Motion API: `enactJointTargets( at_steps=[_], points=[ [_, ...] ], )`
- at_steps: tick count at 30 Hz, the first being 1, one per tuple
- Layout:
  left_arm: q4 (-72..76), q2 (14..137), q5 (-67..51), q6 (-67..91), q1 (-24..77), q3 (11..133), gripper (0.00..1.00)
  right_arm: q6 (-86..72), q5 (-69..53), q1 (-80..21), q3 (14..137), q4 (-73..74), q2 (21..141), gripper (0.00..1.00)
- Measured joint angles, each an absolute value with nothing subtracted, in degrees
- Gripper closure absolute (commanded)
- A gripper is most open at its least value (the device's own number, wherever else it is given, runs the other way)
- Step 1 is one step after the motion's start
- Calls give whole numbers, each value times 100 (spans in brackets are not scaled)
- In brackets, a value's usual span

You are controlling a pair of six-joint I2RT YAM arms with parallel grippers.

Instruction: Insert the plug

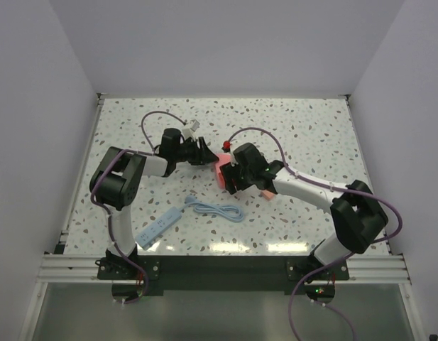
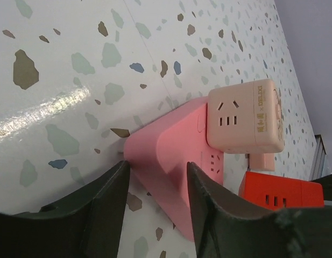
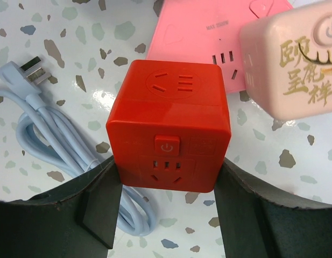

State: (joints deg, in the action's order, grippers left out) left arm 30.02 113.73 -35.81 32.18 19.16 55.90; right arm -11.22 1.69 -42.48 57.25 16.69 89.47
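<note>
R end effector (image 3: 168,164) is half-open, pinching red cube (image 3: 168,129). L end effector (image 2: 157,164) straddles pink block's (image 2: 171,150) corner; can't tell if clamped. Plug (image 2: 244,115) is the red cube, held just beside pink block. I'd brace pink block w/ L, square plug to socket (image 2: 213,159), push straight.

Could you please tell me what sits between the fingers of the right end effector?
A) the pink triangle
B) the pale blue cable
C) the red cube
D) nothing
C: the right wrist view shows the red cube between the fingers of the right end effector.
</note>
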Motion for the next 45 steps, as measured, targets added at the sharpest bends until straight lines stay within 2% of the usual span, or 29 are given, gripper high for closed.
enactJointTargets(
  at_steps=[6,8,9,11,12,14,20,26,45],
  points=[
    [3138,11469,-3752,3258,1916,5570,69,-1109,150,-4248,5933,1678,9150,100],
    [3242,11485,-3826,3262,1916,5570,71,-1103,145,-4248,6020,1686,9212,100],
    [3275,11493,-3848,3262,1918,5570,70,-1100,141,-4248,6064,1693,9244,100],
    [3371,11542,-3894,3267,1916,5570,63,-1090,130,-4248,6132,1726,9286,100],
    [3400,11561,-3896,3286,1916,5570,49,-1087,130,-4248,6152,1739,9297,100],
    [3417,11616,-3903,3330,1914,5570,39,-1083,75,-4248,6163,1763,9299,100],
    [3409,11686,-3918,3391,1883,5572,29,-1081,49,-4248,6134,1872,9238,100],
    [3461,11727,-4023,3500,1839,5625,26,-1083,64,-4248,5909,2084,8980,100],
    [3594,12140,-4112,3743,2036,6139,26,-1092,207,-4248,5655,2237,8366,100]
  ],
)
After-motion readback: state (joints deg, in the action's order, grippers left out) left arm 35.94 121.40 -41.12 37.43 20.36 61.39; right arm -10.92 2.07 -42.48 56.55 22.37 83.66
